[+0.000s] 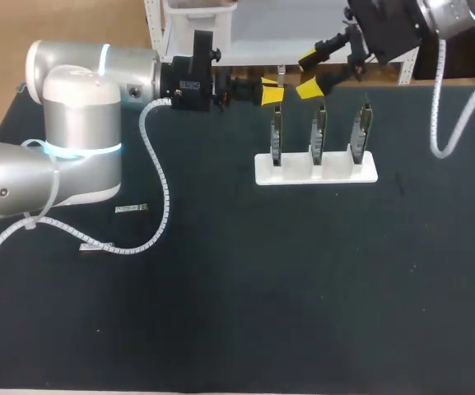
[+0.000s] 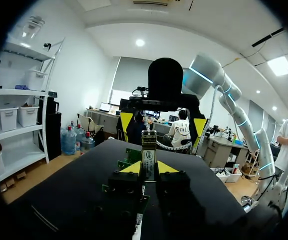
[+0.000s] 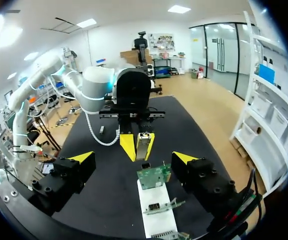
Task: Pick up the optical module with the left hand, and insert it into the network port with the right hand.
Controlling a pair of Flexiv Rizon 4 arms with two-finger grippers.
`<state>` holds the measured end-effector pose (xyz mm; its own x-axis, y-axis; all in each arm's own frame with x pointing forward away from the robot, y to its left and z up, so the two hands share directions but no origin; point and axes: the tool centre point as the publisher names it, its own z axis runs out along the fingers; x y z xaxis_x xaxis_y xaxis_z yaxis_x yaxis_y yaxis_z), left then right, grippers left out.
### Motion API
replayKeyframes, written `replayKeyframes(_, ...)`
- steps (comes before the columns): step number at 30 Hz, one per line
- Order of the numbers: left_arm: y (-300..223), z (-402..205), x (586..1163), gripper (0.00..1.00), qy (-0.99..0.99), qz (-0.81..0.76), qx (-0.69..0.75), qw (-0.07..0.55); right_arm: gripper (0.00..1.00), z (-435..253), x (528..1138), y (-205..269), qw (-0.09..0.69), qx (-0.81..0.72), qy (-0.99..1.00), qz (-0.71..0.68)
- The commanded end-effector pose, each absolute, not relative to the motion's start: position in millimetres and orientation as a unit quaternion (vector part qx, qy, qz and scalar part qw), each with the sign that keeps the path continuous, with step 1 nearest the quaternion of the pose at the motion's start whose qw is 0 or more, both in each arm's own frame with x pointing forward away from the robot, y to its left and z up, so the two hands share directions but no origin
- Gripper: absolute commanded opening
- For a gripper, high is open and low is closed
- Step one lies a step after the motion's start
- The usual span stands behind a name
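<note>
My left gripper (image 1: 272,93) is held level above the table's far side, shut on a small silver optical module (image 2: 148,156) that sticks out past its yellow tips. In the left wrist view the module stands upright between the tips. My right gripper (image 1: 311,74) faces it from the far right, open wide, with its yellow tips (image 3: 81,157) apart on either side of the left gripper (image 3: 136,145) and touching nothing. The module (image 3: 143,145) shows ahead of the right gripper. Below stand three upright network cards (image 1: 319,132) in a white holder (image 1: 315,171).
Two more small modules lie on the dark mat at the left, one (image 1: 130,209) near my left arm's elbow and one (image 1: 95,247) under its white cable. The nearest green card (image 3: 153,176) sits just under the right gripper.
</note>
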<state>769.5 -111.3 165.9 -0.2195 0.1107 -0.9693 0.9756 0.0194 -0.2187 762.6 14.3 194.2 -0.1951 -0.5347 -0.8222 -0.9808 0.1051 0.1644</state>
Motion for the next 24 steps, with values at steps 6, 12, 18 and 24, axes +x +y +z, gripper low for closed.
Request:
replayKeyframes(6,-111,166,768,0.00,0.582,-0.520,0.466,0.417,1.00,192,766,24,0.305,-0.556,0.660,0.403)
replayKeyframes(12,-111,166,768,0.00,0.582,-0.520,0.466,0.417,1.00,192,765,33,0.324,-0.546,0.663,0.397)
replayKeyframes(18,-111,166,768,0.00,0.582,-0.520,0.466,0.417,1.00,196,765,39,0.338,-0.545,0.657,0.396)
replayKeyframes(24,-111,166,768,0.00,0.582,-0.520,0.466,0.417,1.00,194,764,43,0.324,-0.555,0.653,0.401)
